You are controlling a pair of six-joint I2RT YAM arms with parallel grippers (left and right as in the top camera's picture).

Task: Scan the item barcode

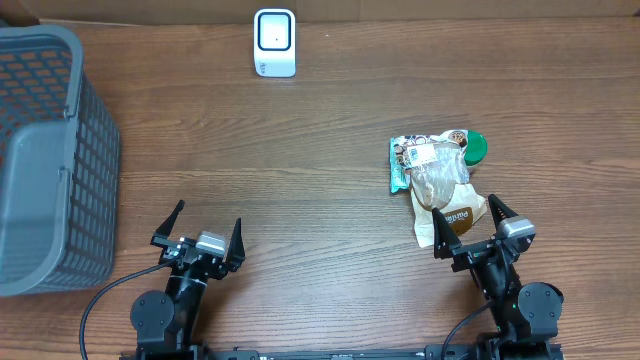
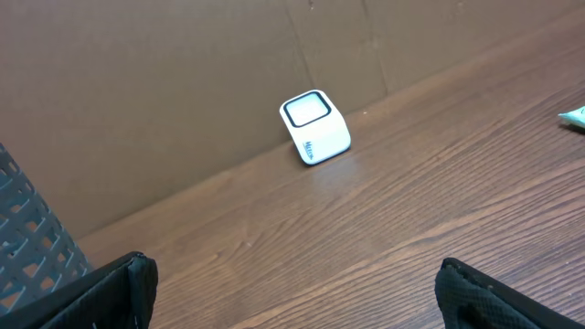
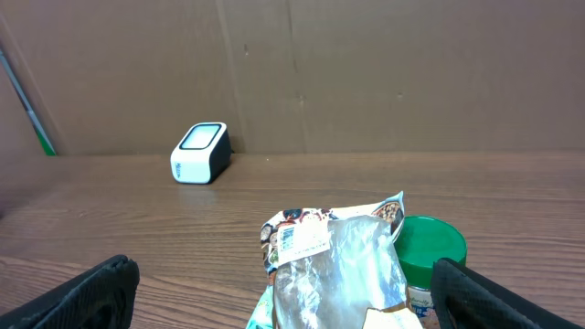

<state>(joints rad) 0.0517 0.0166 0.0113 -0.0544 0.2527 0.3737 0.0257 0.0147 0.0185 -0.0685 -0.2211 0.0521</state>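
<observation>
Wood-grain table (image 1: 320, 200), cardboard wall behind. My left gripper (image 1: 209, 216): jaws spread wide, empty, grey basket (image 1: 50, 150) off to its left. My right gripper (image 1: 465, 210): jaws wide too, holding nothing, tips at the near edge of the snack bag (image 1: 440, 185); contact unclear. Green-lidded jar (image 1: 474, 147) just behind the bag. White scanner (image 1: 274, 42) at the far edge, well apart.

This is looking like a mock shop checkout: a white boxy barcode scanner (image 1: 274, 42) is sitting on a brown wood-grain table (image 1: 300, 180) with a grey plastic mesh basket (image 1: 90, 180) and cardboard backing (image 2: 183, 91).
</observation>
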